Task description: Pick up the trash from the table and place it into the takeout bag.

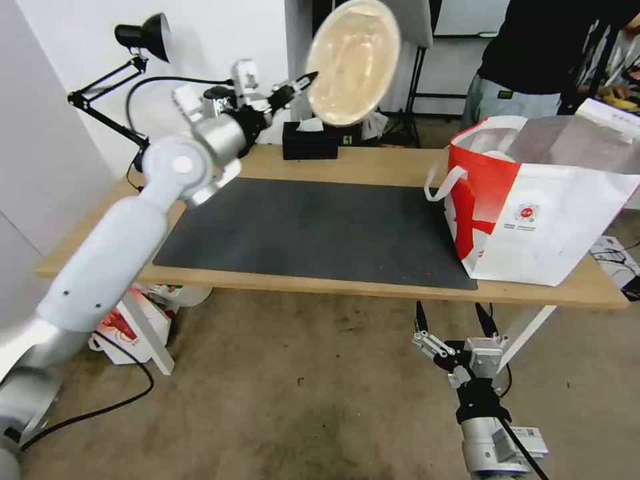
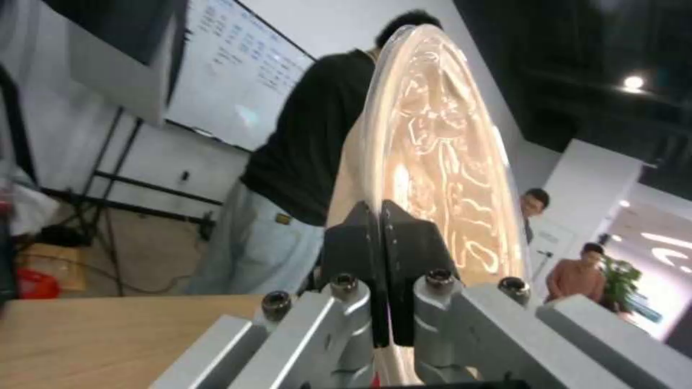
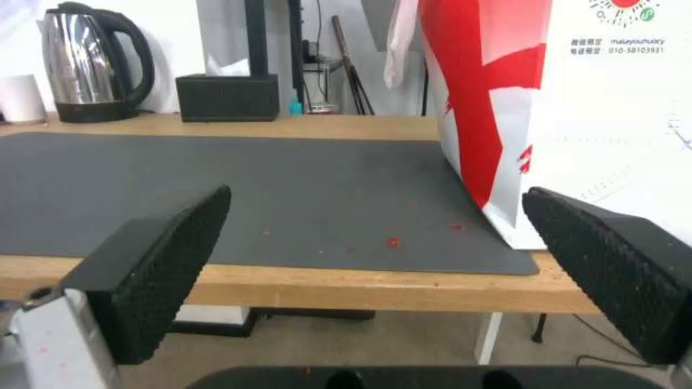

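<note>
Left gripper: the left gripper (image 1: 308,78) is high in the air over the back edge of the table, near the back left corner; its two black fingers (image 2: 411,254) are pinched tight on the rim of the bowl; the left wrist view shows the rim squeezed between them

Bowl: the smaller beige paper-pulp bowl (image 1: 353,61) is round and shallow; it is tipped up on its edge, with its open side facing the robot; it hangs in the air above the black tissue box (image 1: 310,141) and touches nothing but the gripper

Right gripper: the right gripper (image 1: 455,321) is a little higher than the table top, in front of the front edge of the table and in front of the bag; its two black bumpy fingers (image 3: 155,270) are spread wide with nothing between them

Takeout bag: the large white bag with a red side panel, white strap handles and a small round red logo (image 1: 537,220) stands upright at the right end of the table; its top is open; its near corner sits on the right edge of the mat

Table: the long light-wood tabletop (image 1: 373,167) has a large dark grey mat (image 1: 313,230) in the middle; some tiny red crumbs (image 3: 393,242) lie on the mat near its front right corner

Back edge: the black tissue box sits at the back edge of the table; a shiny silver kettle with a black handle (image 3: 94,62) stands near the back left corner; a black desk lamp (image 1: 143,35) is at the left end
</note>
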`<state>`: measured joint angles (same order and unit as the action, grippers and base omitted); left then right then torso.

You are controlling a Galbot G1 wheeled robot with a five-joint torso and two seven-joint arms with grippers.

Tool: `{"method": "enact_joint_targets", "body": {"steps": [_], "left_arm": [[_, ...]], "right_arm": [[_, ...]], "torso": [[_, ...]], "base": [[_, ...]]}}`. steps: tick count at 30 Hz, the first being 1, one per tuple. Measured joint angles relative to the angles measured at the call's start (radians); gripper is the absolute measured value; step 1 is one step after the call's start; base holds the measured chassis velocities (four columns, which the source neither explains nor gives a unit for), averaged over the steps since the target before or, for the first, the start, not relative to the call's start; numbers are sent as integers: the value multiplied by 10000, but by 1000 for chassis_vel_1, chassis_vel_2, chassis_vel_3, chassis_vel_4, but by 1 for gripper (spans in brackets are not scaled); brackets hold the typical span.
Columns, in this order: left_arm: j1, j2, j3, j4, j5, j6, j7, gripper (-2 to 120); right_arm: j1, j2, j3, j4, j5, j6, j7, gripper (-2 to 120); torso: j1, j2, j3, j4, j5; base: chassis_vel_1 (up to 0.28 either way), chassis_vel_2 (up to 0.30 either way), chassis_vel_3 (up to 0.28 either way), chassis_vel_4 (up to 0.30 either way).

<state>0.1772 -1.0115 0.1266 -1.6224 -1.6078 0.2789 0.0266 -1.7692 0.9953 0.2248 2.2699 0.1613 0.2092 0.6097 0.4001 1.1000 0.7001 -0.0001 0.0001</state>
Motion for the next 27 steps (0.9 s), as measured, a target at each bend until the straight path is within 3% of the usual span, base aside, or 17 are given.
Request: {"method": "enact_joint_targets", "body": {"steps": [11,27], "left_arm": [[-952,-1236,959,1188,262,-122,372,0],[-2034,-2313,1649,3009,604,-157,1048,0]], "right_arm": [[0,0,0,0,0,0,0,100],[0,0,0,0,0,0,0,100]], "torso": [[0,0,-1,1,1],[-1,0,0,1,1]], "base": [[0,0,0,0],[0,0,0,0]]}}
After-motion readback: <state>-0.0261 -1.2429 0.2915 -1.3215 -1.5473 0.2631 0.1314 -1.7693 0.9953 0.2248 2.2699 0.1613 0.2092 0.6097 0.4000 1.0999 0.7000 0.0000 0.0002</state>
